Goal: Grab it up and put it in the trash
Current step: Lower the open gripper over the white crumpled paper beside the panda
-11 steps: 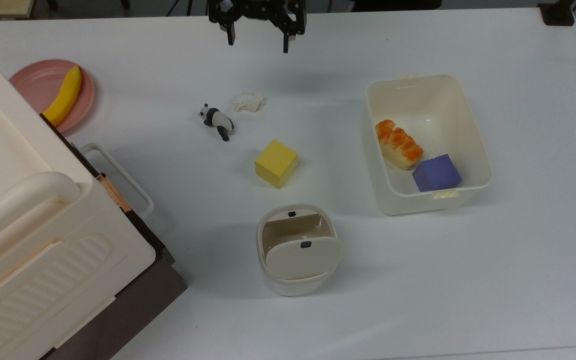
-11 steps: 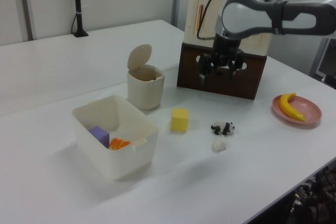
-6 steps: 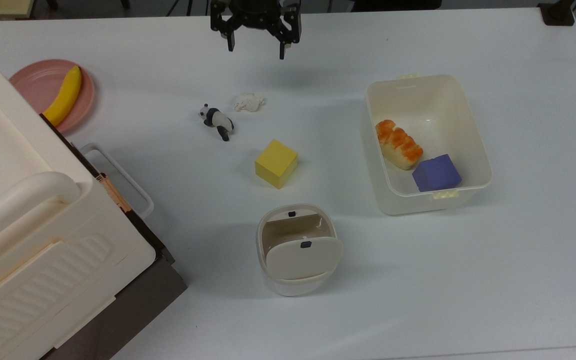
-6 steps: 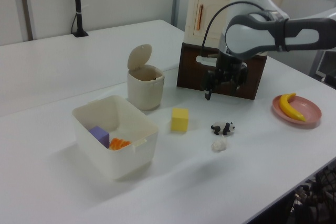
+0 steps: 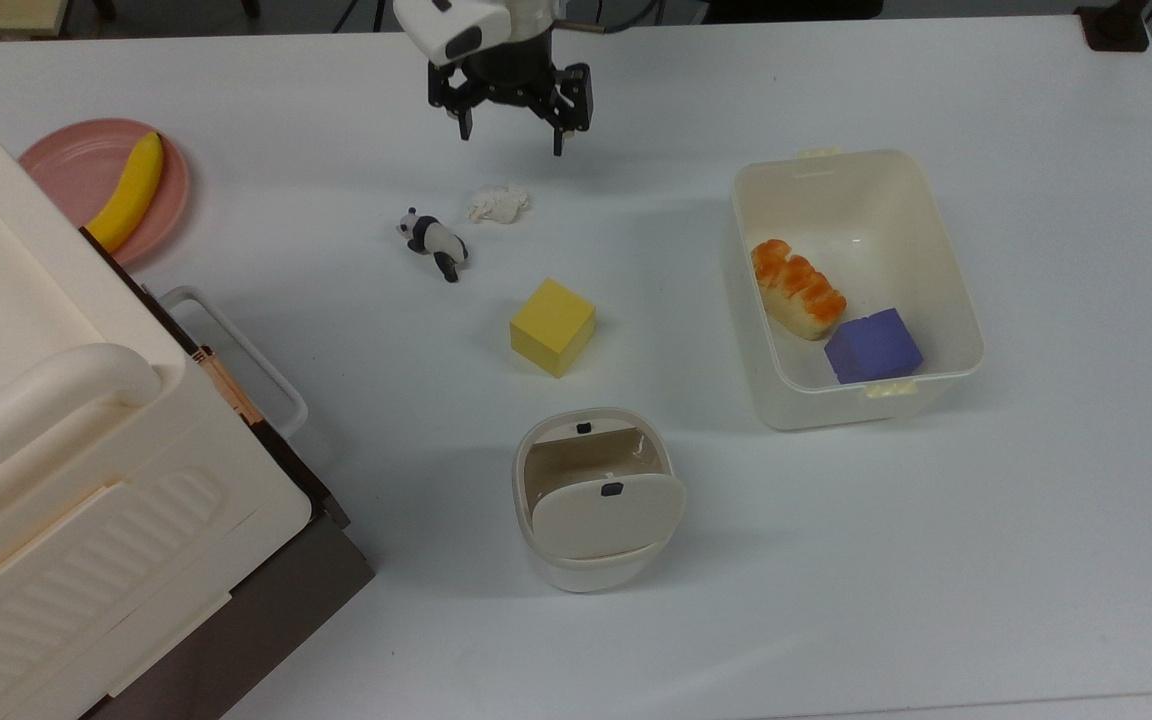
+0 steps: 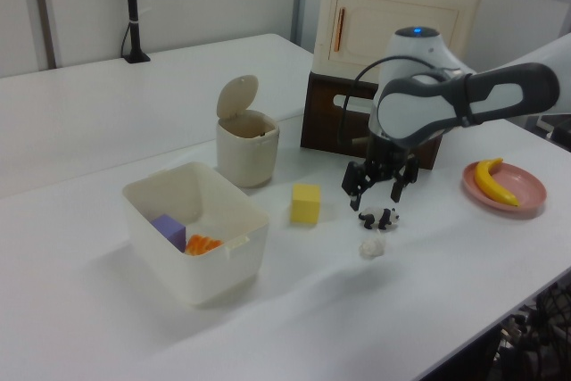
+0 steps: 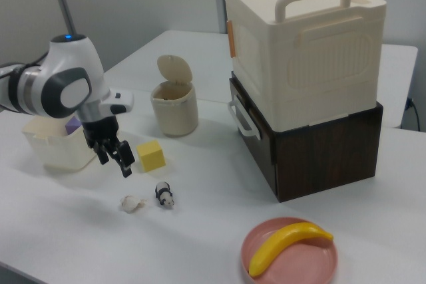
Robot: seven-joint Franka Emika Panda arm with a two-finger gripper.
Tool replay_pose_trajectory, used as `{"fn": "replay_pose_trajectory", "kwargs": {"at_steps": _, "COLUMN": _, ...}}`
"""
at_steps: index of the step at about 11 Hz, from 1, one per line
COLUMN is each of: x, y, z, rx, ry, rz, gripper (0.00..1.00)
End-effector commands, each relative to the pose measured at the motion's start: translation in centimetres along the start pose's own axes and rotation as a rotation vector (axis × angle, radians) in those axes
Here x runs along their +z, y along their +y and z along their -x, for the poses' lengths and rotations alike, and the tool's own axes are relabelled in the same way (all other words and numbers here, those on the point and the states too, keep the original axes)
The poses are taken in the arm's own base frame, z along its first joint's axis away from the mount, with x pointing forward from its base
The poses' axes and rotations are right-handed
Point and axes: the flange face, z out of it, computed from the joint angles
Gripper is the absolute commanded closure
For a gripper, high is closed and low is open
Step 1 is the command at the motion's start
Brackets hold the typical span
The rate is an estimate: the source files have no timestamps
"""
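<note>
Hovering with fingers spread apart, the gripper (image 5: 510,128) hangs above the crumpled tissue wad (image 5: 498,204); the wad lies on the table beside the panda figurine (image 5: 433,241); the round bin (image 5: 596,497) stands well apart.

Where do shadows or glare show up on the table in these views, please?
Top view: a soft shadow lies beside the yellow cube and around the bin. Left view: a faint shadow spreads under the tub. Right view: the table looks evenly lit, without strong glare.
</note>
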Motion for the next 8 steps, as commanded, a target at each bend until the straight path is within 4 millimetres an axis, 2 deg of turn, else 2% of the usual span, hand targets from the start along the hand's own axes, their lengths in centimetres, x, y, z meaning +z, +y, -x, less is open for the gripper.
{"fn": "replay_pose_trajectory", "kwargs": {"at_steps": 1, "x": 3.2, "y": -0.5, "z": -0.4, "rx": 0.003, "ry": -0.023, "rz": -0.002, "gripper": 0.0}}
{"fn": "replay_pose_trajectory", "kwargs": {"at_steps": 6, "x": 6.9, "y": -0.7, "z": -1.1, "rx": -0.004, "ry": -0.062, "rz": 0.001, "gripper": 0.0}}
{"fn": "replay_pose_trajectory", "kwargs": {"at_steps": 8, "x": 7.5, "y": -0.4, "z": -1.1, "rx": -0.002, "ry": -0.076, "rz": 0.005, "gripper": 0.0}}
